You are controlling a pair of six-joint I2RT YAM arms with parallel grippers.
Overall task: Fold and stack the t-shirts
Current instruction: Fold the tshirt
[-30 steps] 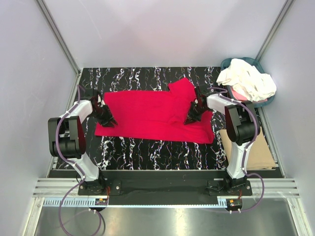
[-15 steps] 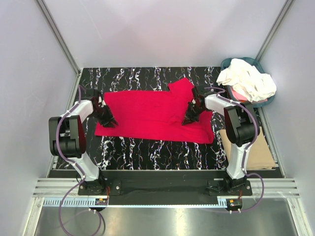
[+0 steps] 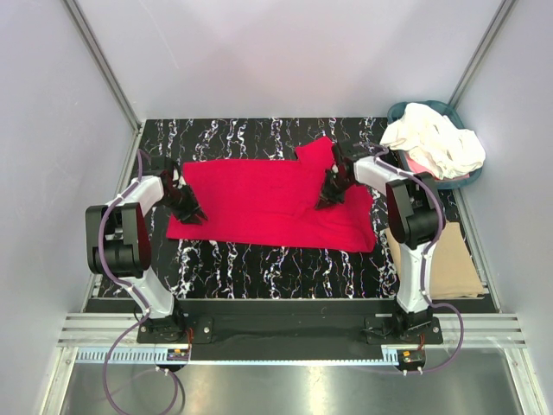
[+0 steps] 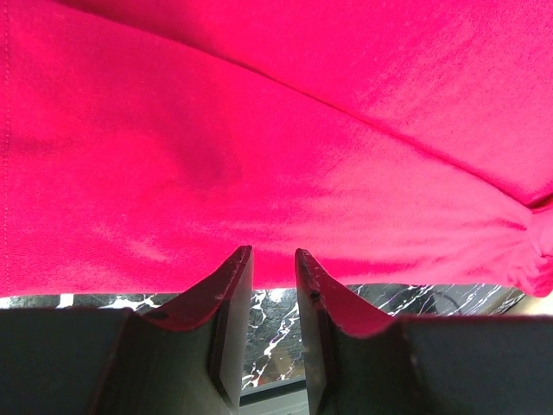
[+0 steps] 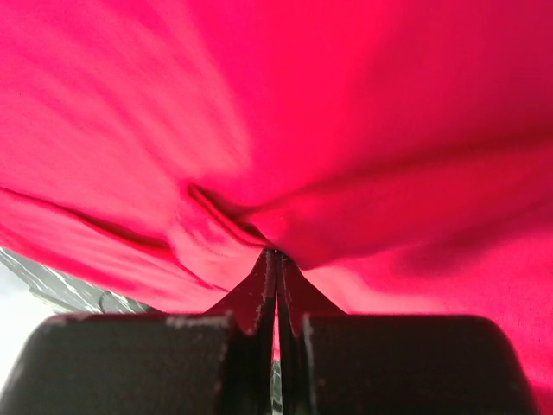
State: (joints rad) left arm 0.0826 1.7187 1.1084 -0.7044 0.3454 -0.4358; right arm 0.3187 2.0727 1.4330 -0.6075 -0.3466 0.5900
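— Black marbled tabletop (image 3: 259,259), pale walls all round: how far along is the folding?
— Early, by the look of it. One red t-shirt (image 3: 251,194) lies across the middle, mostly flat, with a sleeve poking out at the far right. It is already folded in half lengthwise.
— And the arms?
— The right gripper (image 5: 276,259) is pinched tight on a bunched ridge of red cloth near that sleeve. The left gripper (image 4: 272,259) sits at the shirt's near-left corner, jaws slightly apart. Tabletop shows through the gap, with no cloth seen between them.
— The rest?
— The cream-white t-shirts (image 3: 432,143) are heaped unfolded in the teal basket (image 3: 400,111) at the far right corner. Nothing is stacked, so nearly all the work remains.
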